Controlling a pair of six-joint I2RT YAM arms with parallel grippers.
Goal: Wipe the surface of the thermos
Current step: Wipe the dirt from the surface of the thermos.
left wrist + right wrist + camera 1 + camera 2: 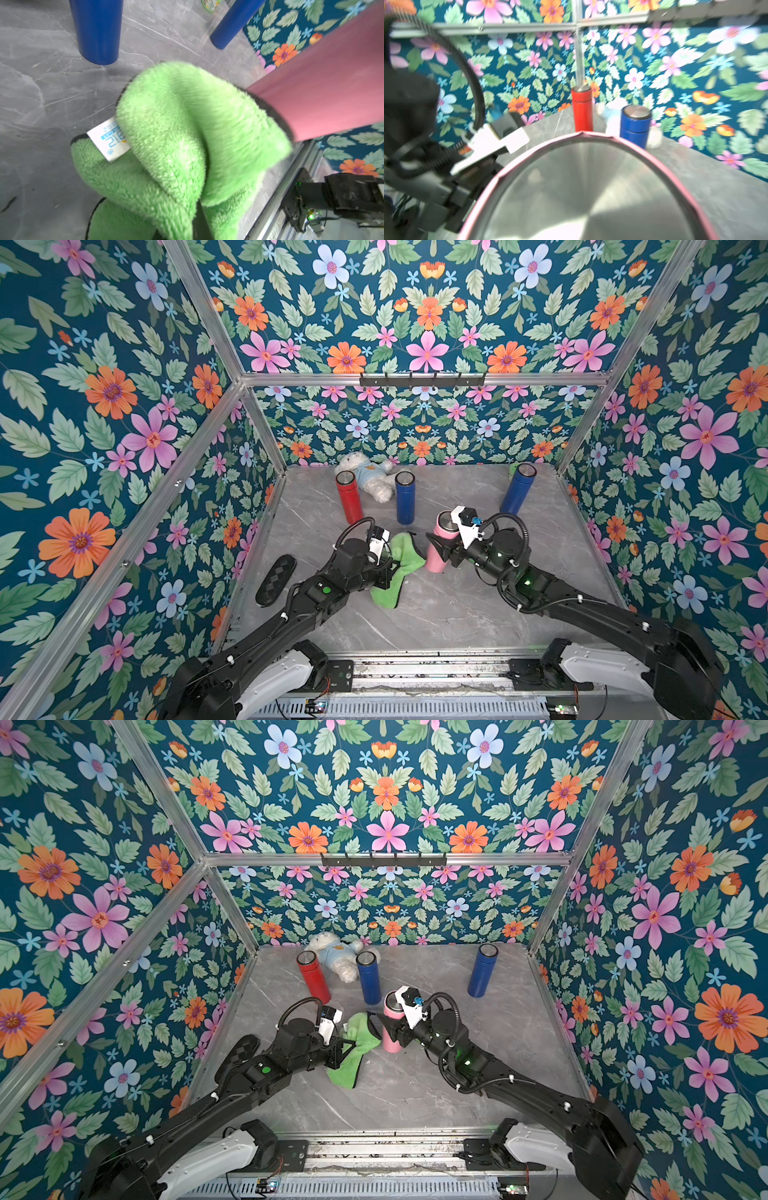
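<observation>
A pink thermos with a steel lid is held up over mid-table, and my right gripper is shut on its body from the right. The right wrist view is filled by the lid, which hides the jaws. My left gripper is shut on a fluffy green cloth just left of the thermos. In the left wrist view the bunched cloth lies against the lower side of the pink thermos and covers the fingers. Part of the cloth trails on the table.
Behind stand a red thermos, a blue thermos and, at the back right, another blue thermos. A white plush bear lies at the back wall. A black oval pad rests against the left wall.
</observation>
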